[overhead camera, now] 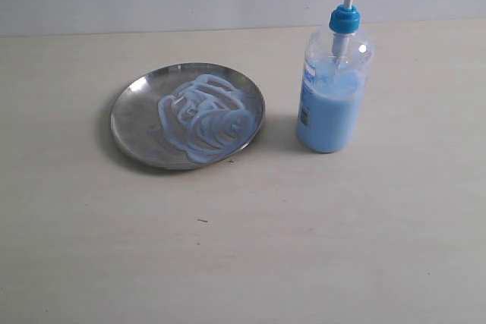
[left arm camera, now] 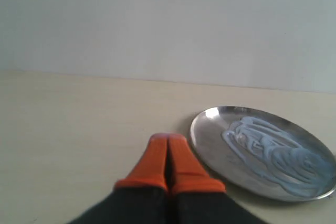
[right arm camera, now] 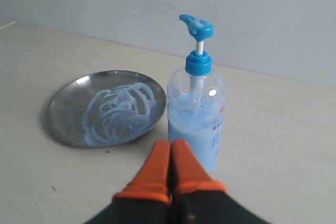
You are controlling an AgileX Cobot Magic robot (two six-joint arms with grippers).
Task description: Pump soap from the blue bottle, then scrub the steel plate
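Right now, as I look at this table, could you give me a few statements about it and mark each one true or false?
1. The steel plate carries swirled streaks of pale blue soap. True.
2. The blue bottle lies on its side. False: it stands upright beside the plate, apart from it.
3. The right tool is shut and holds nothing. True.
4. The left tool grips the plate's rim. False: it is shut on nothing, beside the plate.
5. The bottle is empty. False: pale blue liquid fills well over half of it.
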